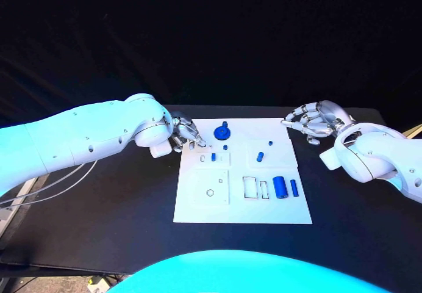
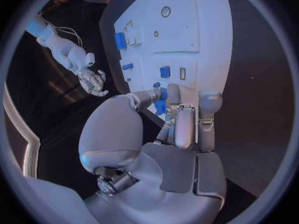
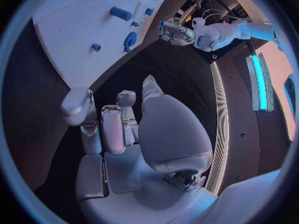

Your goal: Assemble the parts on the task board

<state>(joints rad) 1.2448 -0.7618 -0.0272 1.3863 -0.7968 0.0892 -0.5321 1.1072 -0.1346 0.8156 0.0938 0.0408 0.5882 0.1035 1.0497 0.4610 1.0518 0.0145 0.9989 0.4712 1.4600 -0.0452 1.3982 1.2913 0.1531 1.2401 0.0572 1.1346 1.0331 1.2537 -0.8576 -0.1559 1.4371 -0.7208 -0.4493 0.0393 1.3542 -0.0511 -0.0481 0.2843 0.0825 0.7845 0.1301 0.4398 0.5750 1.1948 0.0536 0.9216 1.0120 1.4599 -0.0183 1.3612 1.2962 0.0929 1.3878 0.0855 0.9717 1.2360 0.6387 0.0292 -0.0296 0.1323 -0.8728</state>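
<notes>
Task board: you have the white task board [image 1: 198, 207] lying flat on the black tabletop [image 1: 105, 207]; every place below is given from this board.
Recesses: near the board's middle, the framed rectangular slots [image 1: 257, 187] stand unfilled, and the large blue cylinder [image 1: 280, 187] and a slimmer blue bar [image 1: 294, 187] lie just beside them, toward the right-arm edge.
Other parts: a round blue knob [image 1: 222, 130] sits at the far edge; a short blue peg [image 1: 260, 157] lies toward the board's centre; a small blue piece [image 1: 213, 157] stands in the slot near the left-arm edge.
Left hand: your left hand [image 1: 182, 135] is at the board's far corner on the left-arm side, its fingers [image 2: 176, 127] bent down over the board's edge. The left wrist view shows a blue part [image 2: 160, 106] at the fingertips, but you cannot tell whether it is pinched.
Right hand: your right hand [image 1: 314, 121] hovers off the board beyond its far right-arm corner, fingers loosely curled and apart, holding nothing.
View difference: the right wrist view shows the knob [image 3: 129, 39] from the far edge; the head and left wrist views show the recesses.
</notes>
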